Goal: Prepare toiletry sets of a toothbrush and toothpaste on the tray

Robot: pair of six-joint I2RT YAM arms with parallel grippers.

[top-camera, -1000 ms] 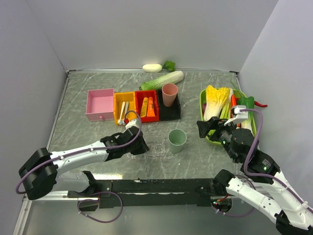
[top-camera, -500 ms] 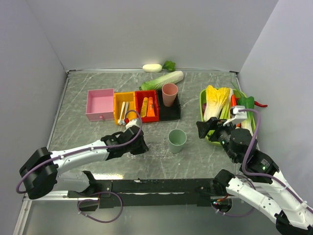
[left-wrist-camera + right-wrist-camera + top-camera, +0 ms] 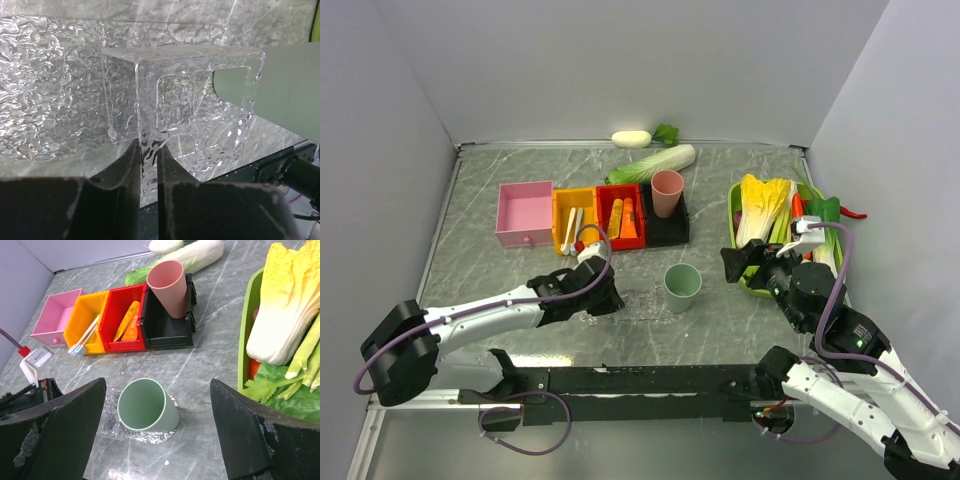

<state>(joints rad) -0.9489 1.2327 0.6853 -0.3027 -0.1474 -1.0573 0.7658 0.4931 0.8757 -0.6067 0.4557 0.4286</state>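
Positioning appears under way: the left gripper clamps the edge of a clear holder standing on the clear, speckled rectangular tray, lying mid-table beneath a pale green cup; the right gripper hangs spread. Next, likely: fetching thin white toothbrushes and orange toothpaste tubes, binned behind.

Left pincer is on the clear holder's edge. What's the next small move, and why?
Probably open the left pincer to let go of the clear holder: it stands on the tray.
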